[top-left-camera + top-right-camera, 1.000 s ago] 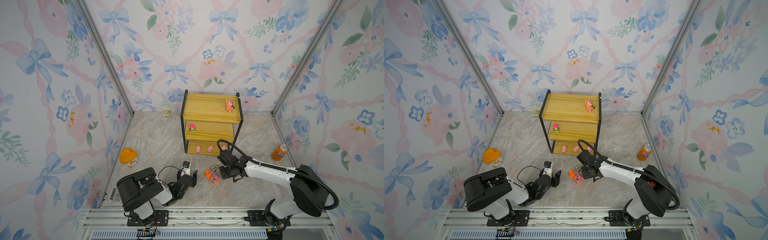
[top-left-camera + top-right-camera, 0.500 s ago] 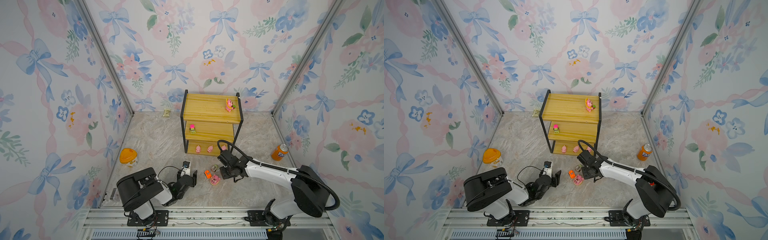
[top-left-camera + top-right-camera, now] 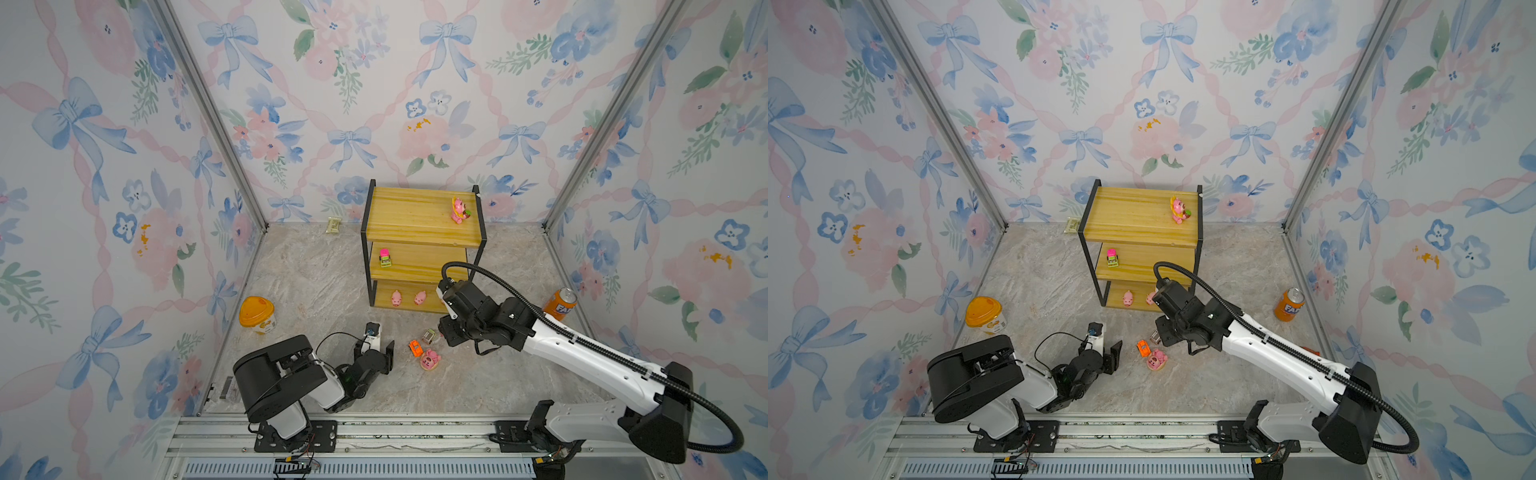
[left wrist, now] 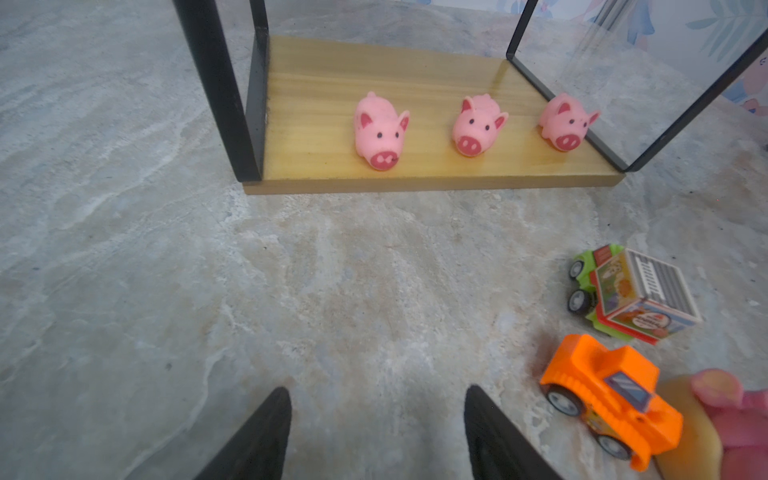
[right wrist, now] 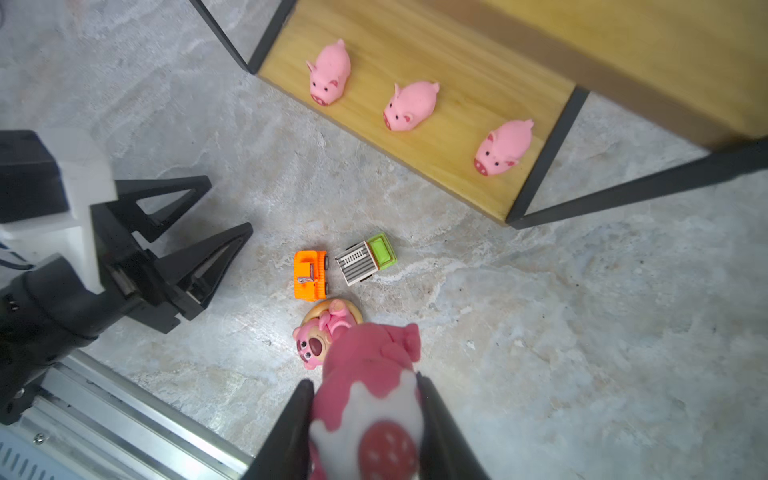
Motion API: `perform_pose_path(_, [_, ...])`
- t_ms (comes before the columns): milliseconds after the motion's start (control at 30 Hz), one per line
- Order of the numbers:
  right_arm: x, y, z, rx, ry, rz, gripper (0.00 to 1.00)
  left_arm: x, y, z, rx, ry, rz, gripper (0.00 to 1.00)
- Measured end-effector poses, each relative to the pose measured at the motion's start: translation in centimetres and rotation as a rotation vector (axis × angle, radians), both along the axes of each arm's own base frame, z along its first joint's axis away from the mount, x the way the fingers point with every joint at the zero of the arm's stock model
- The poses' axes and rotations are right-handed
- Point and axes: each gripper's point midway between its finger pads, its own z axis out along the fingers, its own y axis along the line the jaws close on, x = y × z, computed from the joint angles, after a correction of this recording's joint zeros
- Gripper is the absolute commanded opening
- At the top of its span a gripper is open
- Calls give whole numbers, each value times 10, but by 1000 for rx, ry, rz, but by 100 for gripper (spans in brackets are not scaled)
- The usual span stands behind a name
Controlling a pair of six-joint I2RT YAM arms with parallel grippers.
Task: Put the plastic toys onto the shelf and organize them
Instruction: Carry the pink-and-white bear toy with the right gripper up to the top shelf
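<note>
Right tool (image 5: 363,386): jaws have drawn in over the last second and now clamp a pink figurine (image 5: 368,353). The pick looks secured, so the carry to the shelf (image 3: 415,224) should come next.
Left tool (image 4: 376,395): jaws apart, empty, low over the table (image 4: 208,291).
Just beneath and ahead of the right tool lie a second figurine (image 5: 309,345), an orange car (image 5: 309,274) and a grey-green car (image 5: 365,259). Beyond them, three pigs (image 5: 409,106) sit on the shelf's bottom board.

Glossy wood shelf (image 3: 407,216) w/ matt black metal frame; pigs (image 4: 478,124) prob. rubbery.
</note>
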Motion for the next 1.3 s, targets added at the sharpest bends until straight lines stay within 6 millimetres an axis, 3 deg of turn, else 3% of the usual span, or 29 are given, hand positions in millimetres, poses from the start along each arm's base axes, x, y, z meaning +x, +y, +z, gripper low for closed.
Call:
perform_pose_path(200, [-2,4,55,57,-73,45,28,0,0,0,0,0,0,67])
perform_pose_path(400, [-1,16,130,147,-205,117,28,0,1,3,-7,-5,0,67])
perform_pose_path(567, [11,23,195,190,-348,160,28,0,0,5,-15,-10,-1,67])
perform_pose_path(667, [23,30,223,197,-417,176,28,0,0,7,-17,-14,-3,67])
perform_pose_path(967, [78,51,260,172,-514,170,27,1,-2,18,-12,-49,-20,68])
perform_pose_path(1133, [117,53,263,163,-528,132,27,3,-3,22,-1,-63,-29,68])
perform_pose_path(1300, [148,54,251,157,-506,106,27,3,-4,26,-2,-74,-32,68])
